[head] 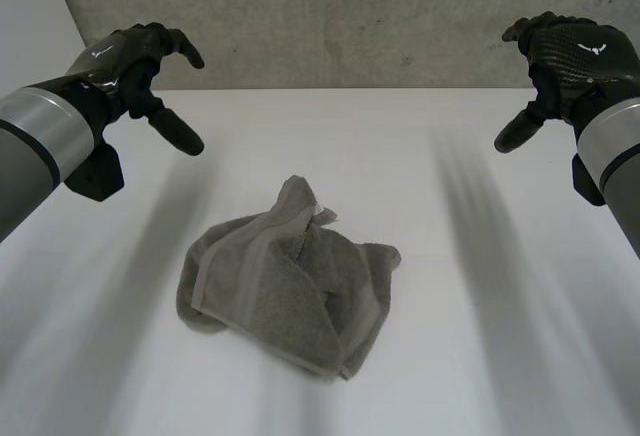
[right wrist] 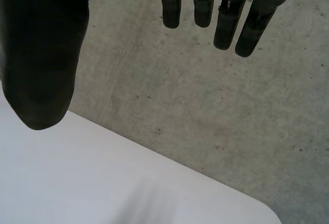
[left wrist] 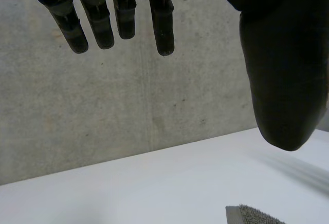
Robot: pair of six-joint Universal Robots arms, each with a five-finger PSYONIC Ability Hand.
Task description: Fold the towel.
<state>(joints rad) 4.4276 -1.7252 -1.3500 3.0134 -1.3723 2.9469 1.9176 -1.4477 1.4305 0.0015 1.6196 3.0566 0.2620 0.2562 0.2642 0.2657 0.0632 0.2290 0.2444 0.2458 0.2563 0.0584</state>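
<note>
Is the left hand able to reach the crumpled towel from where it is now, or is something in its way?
Probably yes. The left hand is open and holds nothing, raised above the table, and nothing stands between it and the towel, which lies loose in the middle.

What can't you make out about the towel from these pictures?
Crumpled grey terry towel, head view: its own folds hide most corners and the underside.
Left wrist view: the frame edge cuts off all but one tip of the towel.
White table, head view: its near edge is cut off.
</note>
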